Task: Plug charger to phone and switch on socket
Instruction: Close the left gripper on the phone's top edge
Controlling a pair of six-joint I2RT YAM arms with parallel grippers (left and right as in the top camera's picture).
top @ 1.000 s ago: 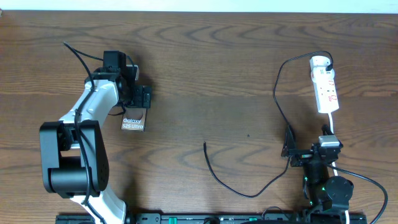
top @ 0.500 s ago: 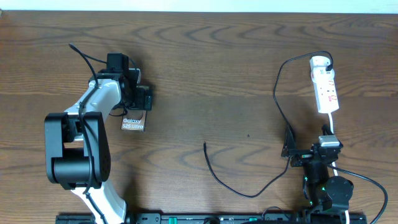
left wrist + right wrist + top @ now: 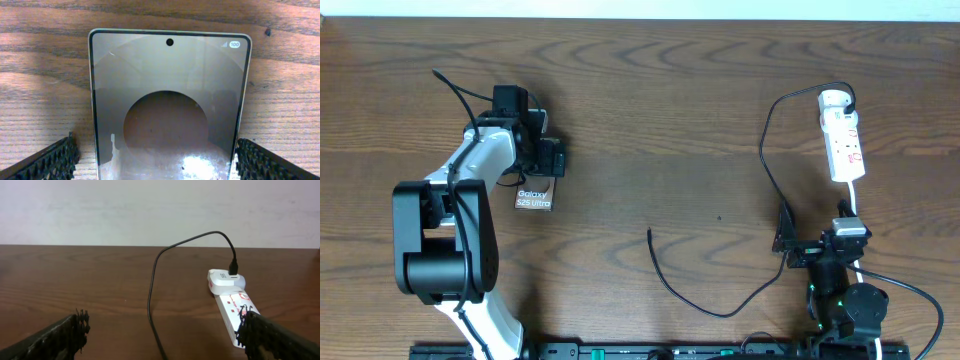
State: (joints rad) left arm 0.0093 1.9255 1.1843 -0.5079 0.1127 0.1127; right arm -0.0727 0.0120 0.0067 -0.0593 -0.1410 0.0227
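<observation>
Since the charger cable's free end lies loose right of the phone, the phone isn't plugged in yet. Our left end effector straddles the phone, spread; our right end effector gapes empty, and the socket, farther right, awaits switching.

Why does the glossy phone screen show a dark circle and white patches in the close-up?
Left wrist view: the flat glossy bronze-brown phone acts as a mirror, with a dark round reflection mid-screen and white glare along the bottom edge. Right wrist view: the small white power strip looks sharp, the toothed fingers in the corners soft. Overhead view: even light, no glare.
</observation>
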